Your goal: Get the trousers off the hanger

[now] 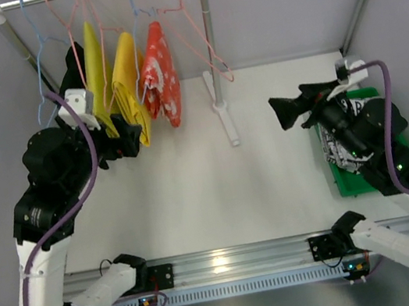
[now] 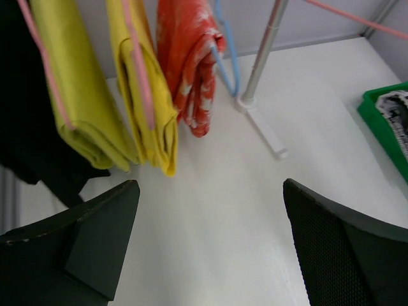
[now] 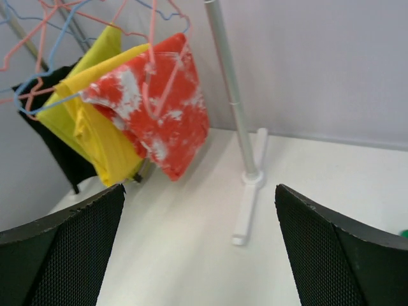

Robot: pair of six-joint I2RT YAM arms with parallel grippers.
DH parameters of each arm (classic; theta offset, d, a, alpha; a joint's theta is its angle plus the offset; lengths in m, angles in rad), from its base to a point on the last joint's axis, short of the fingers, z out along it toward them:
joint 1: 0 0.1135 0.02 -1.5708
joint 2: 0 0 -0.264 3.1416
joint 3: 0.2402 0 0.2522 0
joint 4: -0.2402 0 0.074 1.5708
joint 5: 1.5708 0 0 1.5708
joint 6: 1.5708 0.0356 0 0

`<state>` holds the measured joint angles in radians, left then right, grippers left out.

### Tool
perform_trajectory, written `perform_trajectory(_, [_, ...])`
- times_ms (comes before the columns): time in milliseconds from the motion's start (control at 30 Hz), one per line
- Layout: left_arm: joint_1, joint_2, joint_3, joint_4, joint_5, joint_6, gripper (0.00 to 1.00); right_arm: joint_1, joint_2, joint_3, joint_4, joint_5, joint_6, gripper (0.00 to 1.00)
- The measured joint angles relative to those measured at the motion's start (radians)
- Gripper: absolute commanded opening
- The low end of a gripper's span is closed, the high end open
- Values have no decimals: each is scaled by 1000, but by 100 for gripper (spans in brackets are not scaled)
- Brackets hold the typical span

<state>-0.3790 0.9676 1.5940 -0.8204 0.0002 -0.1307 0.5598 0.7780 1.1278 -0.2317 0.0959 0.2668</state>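
White table (image 1: 213,199); trousers (image 1: 337,152) seemingly in bin (image 1: 348,181)

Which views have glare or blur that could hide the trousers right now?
Top external: glare only on the metal rail; the trousers in the green bin are evenly lit, half hidden by the right arm. Left wrist: trousers soft at the frame edge. Right wrist: blurred, trousers out of frame.

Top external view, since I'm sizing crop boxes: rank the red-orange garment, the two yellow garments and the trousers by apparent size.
1-2. Red-orange garment and right yellow garment: about alike, not ranked.
3. Left yellow garment: narrower.
4. Trousers: only a small patch shows in the green bin, under the right arm.
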Motion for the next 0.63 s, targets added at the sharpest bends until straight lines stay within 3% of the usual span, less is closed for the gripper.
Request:
perform_trajectory(400, [11,-237,-265,-62,-374,151,99,-259,-436,-297,-114,58,-223,99])
perform_trajectory(633, [32,-271,-296,-78,-438,182,99,-308,-496,-304,-146,32,-241,99])
